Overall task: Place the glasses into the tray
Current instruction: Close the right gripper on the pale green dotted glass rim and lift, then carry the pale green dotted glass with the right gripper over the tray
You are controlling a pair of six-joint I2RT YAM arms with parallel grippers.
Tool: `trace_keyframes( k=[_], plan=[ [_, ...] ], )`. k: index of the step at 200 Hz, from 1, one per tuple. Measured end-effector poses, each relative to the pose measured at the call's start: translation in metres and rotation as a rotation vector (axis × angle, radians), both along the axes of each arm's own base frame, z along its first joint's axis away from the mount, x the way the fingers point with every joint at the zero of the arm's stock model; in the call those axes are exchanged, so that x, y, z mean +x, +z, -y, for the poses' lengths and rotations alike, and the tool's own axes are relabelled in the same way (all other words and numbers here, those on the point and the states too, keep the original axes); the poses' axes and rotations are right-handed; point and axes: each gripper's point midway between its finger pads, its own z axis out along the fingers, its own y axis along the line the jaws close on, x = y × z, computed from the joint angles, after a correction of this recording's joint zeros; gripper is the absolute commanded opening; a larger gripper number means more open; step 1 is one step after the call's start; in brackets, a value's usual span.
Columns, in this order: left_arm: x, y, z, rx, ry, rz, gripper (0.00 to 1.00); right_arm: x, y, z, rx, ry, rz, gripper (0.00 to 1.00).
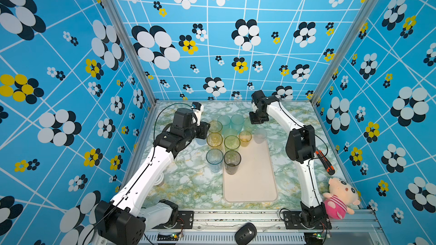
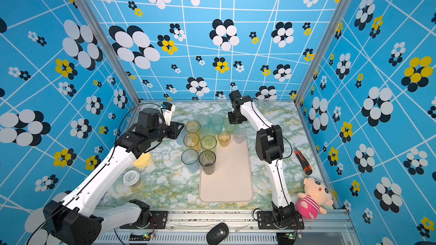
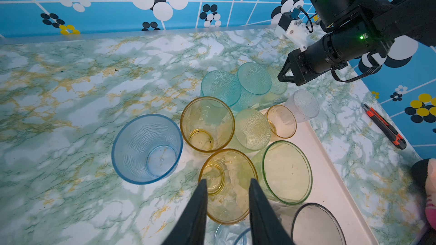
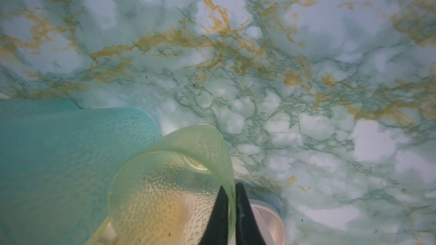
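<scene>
R pincer (image 4: 230,188) is clamped on the wall of a pale green glass (image 4: 165,185), one finger inside the rim, one outside. That glass is at the far right of the cluster, off the tray (image 1: 250,185), right next to a teal glass (image 4: 70,161). Can't tell if it's resting on the surface (image 4: 306,67) or lifted.

L pincer (image 3: 228,182) is open, fingers apart, hovering over the cluster's left side w/ an amber glass (image 3: 227,208) showing below the gap.

Tray lies lengthwise mid-surface. At its far end, upright: grey glass (image 1: 232,162), green glass (image 1: 232,143), small amber glass (image 1: 245,137). Clear glass (image 1: 260,135) is at the tray's far right corner; can't tell if it's on the tray or just beside it.

Off the tray, left of it on the surface: the amber glass, a second amber glass (image 1: 214,127) behind it, a blue-rimmed glass (image 1: 214,159) nearer the camera, and a blue glass (image 3: 146,148) furthest left.

Misc: box cutter (image 1: 325,162) & plush doll (image 1: 339,199) along the right edge; yellow disc (image 2: 142,160) & white lid (image 2: 131,177) by the L arm.
</scene>
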Motion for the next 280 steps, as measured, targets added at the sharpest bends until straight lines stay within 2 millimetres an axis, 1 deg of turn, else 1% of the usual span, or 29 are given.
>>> trace_keyframes(
  k=[25, 76, 96, 116, 133, 140, 169, 172, 184, 192, 199, 212, 227, 243, 261, 280],
  plan=[
    [0.000, -0.001, 0.000, 0.000, -0.002, -0.003, 0.32, 0.001, 0.001, 0.000, -0.013, 0.001, 0.009, 0.01],
    [-0.001, -0.002, 0.000, -0.003, -0.005, -0.007, 0.32, 0.006, 0.003, 0.004, -0.035, -0.008, 0.046, 0.00],
    [-0.001, -0.002, -0.001, -0.001, -0.006, -0.007, 0.32, 0.004, 0.009, 0.007, -0.050, -0.012, 0.055, 0.00],
    [-0.001, -0.004, -0.001, 0.001, -0.005, -0.012, 0.32, 0.003, 0.022, 0.013, -0.069, -0.017, 0.082, 0.00],
    [-0.001, -0.004, -0.001, 0.003, -0.005, -0.015, 0.32, -0.006, 0.040, 0.020, -0.084, -0.019, 0.107, 0.00],
    [-0.001, -0.005, -0.001, 0.004, -0.006, -0.016, 0.32, -0.010, 0.051, 0.023, -0.085, -0.019, 0.123, 0.00],
    [0.000, -0.013, -0.004, 0.018, 0.000, -0.041, 0.32, -0.026, 0.109, 0.032, -0.062, -0.022, 0.226, 0.00],
    [0.000, -0.014, -0.005, 0.019, 0.002, -0.043, 0.32, -0.029, 0.117, 0.033, -0.058, -0.023, 0.241, 0.00],
    [0.000, -0.016, -0.007, 0.024, 0.007, -0.054, 0.32, -0.041, 0.139, 0.038, -0.043, -0.027, 0.285, 0.00],
    [0.000, -0.017, -0.008, 0.025, 0.010, -0.059, 0.32, -0.051, 0.151, 0.041, -0.034, -0.027, 0.305, 0.00],
    [-0.001, -0.018, -0.009, 0.028, 0.010, -0.062, 0.32, -0.061, 0.159, 0.044, -0.028, -0.027, 0.319, 0.00],
    [-0.001, -0.019, -0.011, 0.031, 0.015, -0.069, 0.32, -0.079, 0.169, 0.046, -0.023, -0.016, 0.329, 0.00],
    [-0.001, -0.021, -0.013, 0.034, 0.020, -0.076, 0.32, -0.101, 0.169, 0.041, -0.023, 0.013, 0.325, 0.00],
    [-0.002, -0.021, -0.015, 0.039, 0.020, -0.082, 0.32, -0.126, 0.158, 0.029, -0.026, 0.063, 0.291, 0.00],
    [-0.003, -0.020, -0.015, 0.040, 0.020, -0.086, 0.32, -0.156, 0.131, 0.019, -0.036, 0.112, 0.222, 0.00],
    [-0.003, -0.017, -0.015, 0.038, 0.020, -0.082, 0.32, -0.179, 0.100, 0.017, -0.049, 0.126, 0.142, 0.00]
  ],
)
